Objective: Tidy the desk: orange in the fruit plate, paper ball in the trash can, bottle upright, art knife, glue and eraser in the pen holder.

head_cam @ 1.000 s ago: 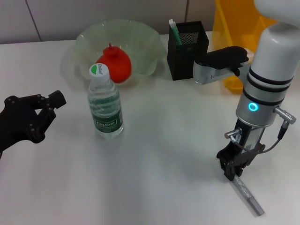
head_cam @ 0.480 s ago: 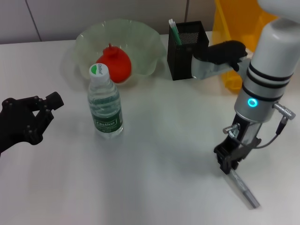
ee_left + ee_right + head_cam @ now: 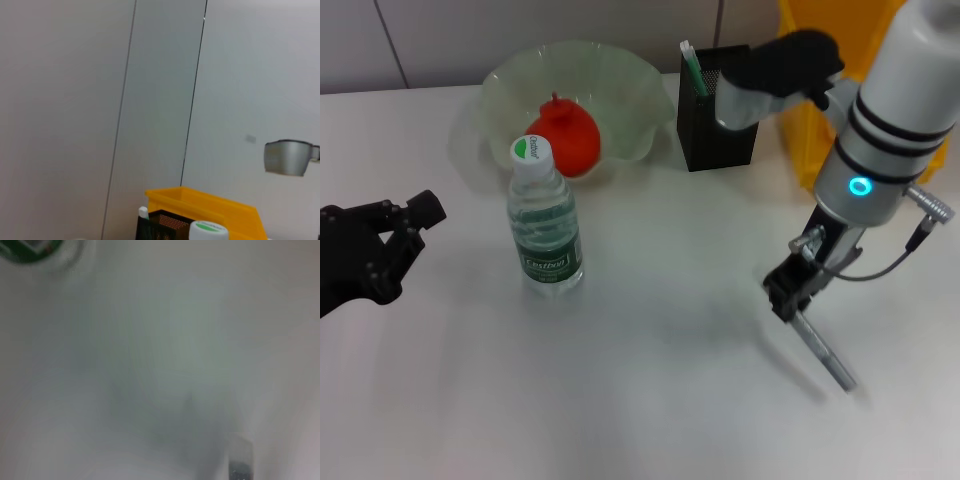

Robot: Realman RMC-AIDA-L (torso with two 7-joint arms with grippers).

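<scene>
Two arms share the white tabletop (image 3: 650, 400), and the left gripper (image 3: 390, 240) sits at the left edge, black, its fingers closed with nothing between them, well apart from every object. Next comes the bottle (image 3: 545, 225), standing upright left of the middle, clear with a green label and a white cap bearing a green mark. Just behind it, toward the far edge, the fruit plate (image 3: 620, 75) spreads its pale green ruffled rim, and the orange (image 3: 565, 135) lies inside it on the near side, stem nub up. Right of the plate at the far edge stands the pen holder (image 3: 720, 135), a black mesh cup with a green and white stick rising from its left corner; what that stick is cannot be told. Beside it at the far right corner is the yellow trash can (image 3: 815, 110), partly hidden by the right arm. Toward the right edge the right gripper (image 3: 788, 295) is closed on the upper end of the art knife (image 3: 825, 358), a slim grey bar slanting down toward the near right corner with a soft shadow on the surface beside it. Whether its lower tip touches the surface cannot be told.
</scene>
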